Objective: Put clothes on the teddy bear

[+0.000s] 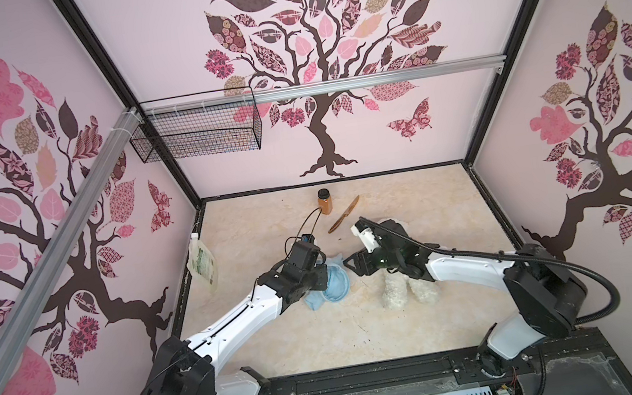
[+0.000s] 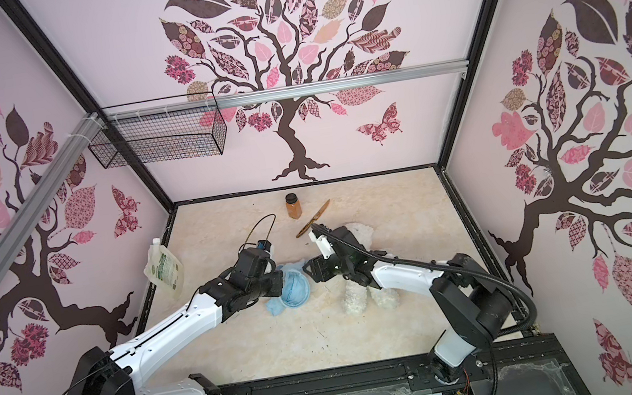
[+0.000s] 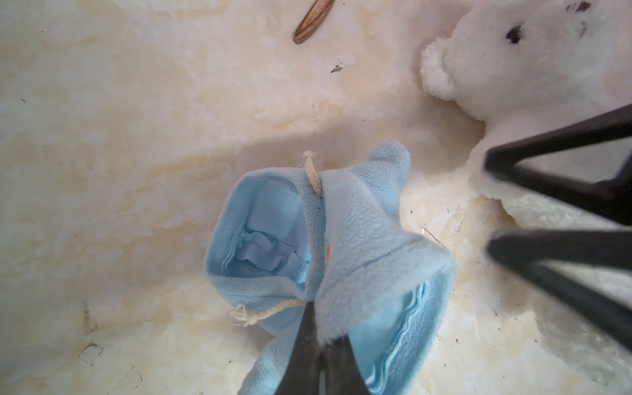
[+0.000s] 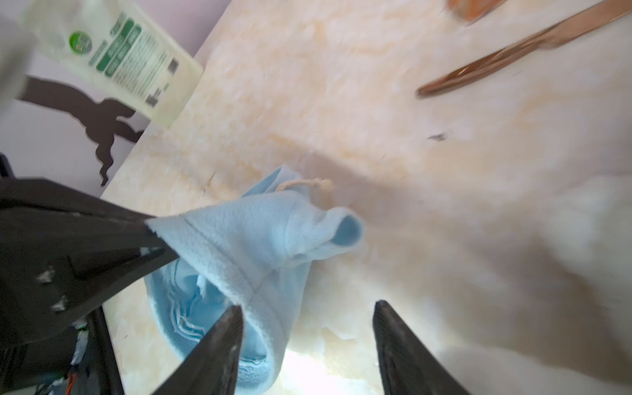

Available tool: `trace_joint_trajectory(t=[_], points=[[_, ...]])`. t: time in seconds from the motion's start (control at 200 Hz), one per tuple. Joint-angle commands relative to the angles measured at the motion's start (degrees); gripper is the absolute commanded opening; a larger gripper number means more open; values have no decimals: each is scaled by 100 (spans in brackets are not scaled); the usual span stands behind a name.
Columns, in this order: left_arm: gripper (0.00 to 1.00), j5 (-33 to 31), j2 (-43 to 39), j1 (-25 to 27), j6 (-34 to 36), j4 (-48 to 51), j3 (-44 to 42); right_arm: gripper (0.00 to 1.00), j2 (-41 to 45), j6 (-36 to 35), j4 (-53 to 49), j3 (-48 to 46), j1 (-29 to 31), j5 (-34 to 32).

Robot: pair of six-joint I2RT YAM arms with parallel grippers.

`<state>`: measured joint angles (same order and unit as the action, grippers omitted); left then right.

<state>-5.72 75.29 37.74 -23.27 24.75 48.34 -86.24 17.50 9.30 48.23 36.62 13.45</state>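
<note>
The teddy bear [image 1: 395, 293] lies on its back right of centre, and my right arm hides its body in both top views. Its legs [image 2: 355, 298] point toward the front, and its head [image 3: 496, 61] shows in the left wrist view. A light blue fleece shirt [image 1: 335, 285] [image 2: 296, 291] lies crumpled just left of the bear. My left gripper [image 3: 319, 338] is shut on the shirt's hem [image 4: 191, 232] and lifts that edge. My right gripper [image 4: 307, 311] stands open beside the raised hem, with both fingers clear of the cloth.
An amber jar with a black lid [image 1: 325, 201] and a brown wooden knife [image 1: 344, 214] lie at the back. A white and green pouch [image 1: 202, 265] leans on the left wall. A wire basket [image 1: 196, 131] hangs on the back wall.
</note>
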Motion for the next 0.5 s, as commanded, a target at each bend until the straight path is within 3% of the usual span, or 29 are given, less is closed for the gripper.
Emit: trace_joint_trajectory(t=[0.0, 0.05, 0.195, 0.34, 0.495], points=[[0, 96, 83, -42, -146, -172, 194, 92, 759, -386, -538, -16, -401, -1290], [0, 124, 83, -47, -182, -207, 177, 99, 827, -572, -696, 38, -599, -1930], [0, 133, 57, -47, -206, -236, 156, 100, 280, -909, -938, 467, -947, -2955], [0, 159, -3, -44, -214, -192, 154, 100, -498, -938, -1212, 967, -1008, -3219], [0, 144, -92, -46, -214, -188, 107, 100, -779, -695, -1160, 894, -1008, -2762]])
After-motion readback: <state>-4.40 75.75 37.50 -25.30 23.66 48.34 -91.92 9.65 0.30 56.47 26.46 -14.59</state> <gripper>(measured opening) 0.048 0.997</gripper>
